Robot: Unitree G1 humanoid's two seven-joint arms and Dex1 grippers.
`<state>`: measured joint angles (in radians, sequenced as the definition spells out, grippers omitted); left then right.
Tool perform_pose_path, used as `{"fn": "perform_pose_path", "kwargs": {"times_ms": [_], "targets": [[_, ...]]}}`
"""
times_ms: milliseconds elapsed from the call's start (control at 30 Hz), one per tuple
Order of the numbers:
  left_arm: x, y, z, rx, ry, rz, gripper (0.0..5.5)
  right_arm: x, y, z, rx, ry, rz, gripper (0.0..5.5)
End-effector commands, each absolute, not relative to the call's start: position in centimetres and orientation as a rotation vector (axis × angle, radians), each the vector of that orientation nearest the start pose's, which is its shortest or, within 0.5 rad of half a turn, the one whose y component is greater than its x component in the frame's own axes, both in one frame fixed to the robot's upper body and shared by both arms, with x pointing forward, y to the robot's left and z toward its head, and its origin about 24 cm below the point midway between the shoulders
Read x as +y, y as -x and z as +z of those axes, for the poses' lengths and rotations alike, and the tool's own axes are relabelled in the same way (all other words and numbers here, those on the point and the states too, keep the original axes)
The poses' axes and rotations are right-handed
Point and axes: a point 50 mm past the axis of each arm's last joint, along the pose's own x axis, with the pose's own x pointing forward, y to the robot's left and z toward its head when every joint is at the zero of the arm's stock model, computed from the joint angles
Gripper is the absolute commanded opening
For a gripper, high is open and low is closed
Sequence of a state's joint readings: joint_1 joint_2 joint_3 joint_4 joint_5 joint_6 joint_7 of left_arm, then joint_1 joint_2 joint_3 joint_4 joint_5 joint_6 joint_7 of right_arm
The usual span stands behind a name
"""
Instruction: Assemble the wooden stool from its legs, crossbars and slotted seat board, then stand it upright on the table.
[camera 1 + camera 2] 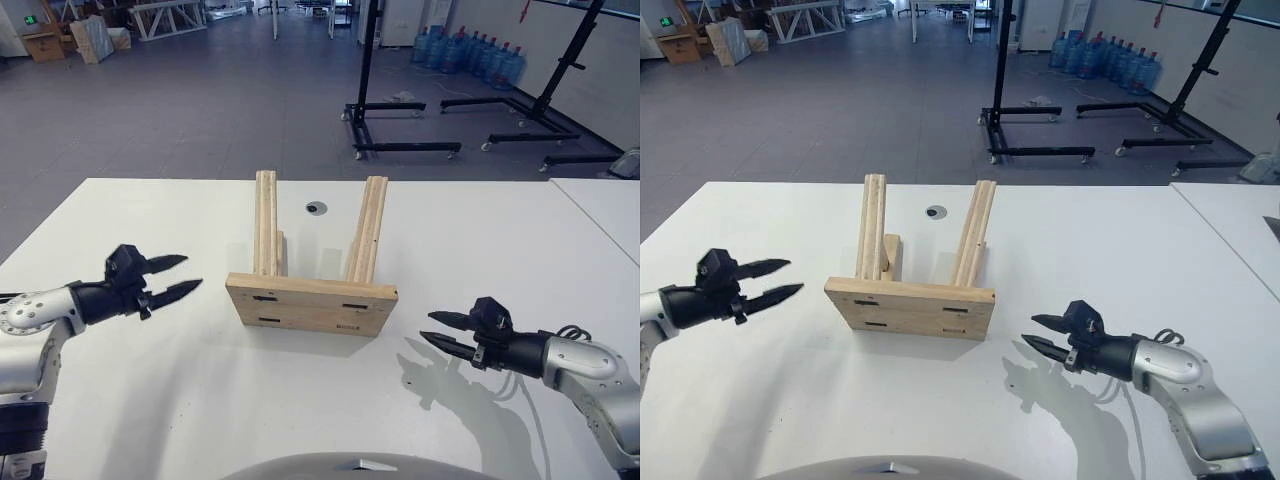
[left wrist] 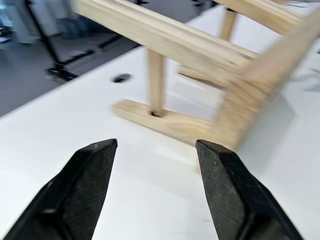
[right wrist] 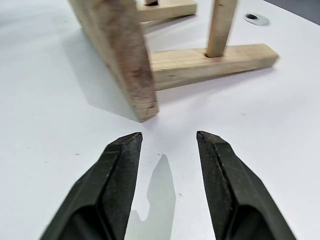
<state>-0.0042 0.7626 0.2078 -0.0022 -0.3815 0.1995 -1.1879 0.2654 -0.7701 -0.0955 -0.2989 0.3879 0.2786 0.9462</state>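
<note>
Sideways, wooden stool (image 1: 311,303) on white table (image 1: 200,400).

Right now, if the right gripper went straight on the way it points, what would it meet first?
The right gripper would likely meet the near corner of the slotted seat board first.
</note>
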Motion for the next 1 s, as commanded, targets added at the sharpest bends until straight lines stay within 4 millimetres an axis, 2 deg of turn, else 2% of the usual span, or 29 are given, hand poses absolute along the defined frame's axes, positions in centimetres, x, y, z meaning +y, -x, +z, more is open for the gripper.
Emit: {"fn": "perform_pose_path", "kwargs": {"times_ms": [33,133,333,500,633,700,800,933,1000], "targets": [[26.0,-22.9,9.0,0.343,-0.240,-1.082,2.87,-22.7,-19.4,7.3,0.390,0.274,1.037,1.99],[25.4,-23.3,8.5,0.388,-0.242,-1.166,2.87,-22.0,-20.4,7.1,0.393,0.281,1.100,1.99],[24.3,-25.6,8.1,0.352,-0.261,-1.175,2.87,-20.4,-22.2,7.2,0.348,0.256,1.141,1.99],[23.9,-25.7,7.6,0.396,-0.227,-1.232,2.87,-19.8,-22.7,7.7,0.327,0.212,1.165,1.99],[22.3,-26.5,8.0,0.376,-0.162,-1.289,2.87,-19.0,-22.6,8.1,0.340,0.167,1.226,1.99],[21.9,-26.6,7.8,0.396,-0.173,-1.322,2.56,-18.7,-22.9,8.1,0.346,0.173,1.236,1.99],[22.9,-26.4,6.9,0.477,-0.192,-1.325,2.10,-19.1,-23.0,7.3,0.405,0.151,1.240,1.99],[23.2,-26.2,5.8,0.506,-0.178,-1.317,1.95,-18.7,-22.7,6.4,0.440,0.109,1.257,1.99],[22.8,-26.4,5.9,0.493,-0.170,-1.332,1.93,-18.2,-22.8,6.3,0.438,0.104,1.280,1.67]]}}
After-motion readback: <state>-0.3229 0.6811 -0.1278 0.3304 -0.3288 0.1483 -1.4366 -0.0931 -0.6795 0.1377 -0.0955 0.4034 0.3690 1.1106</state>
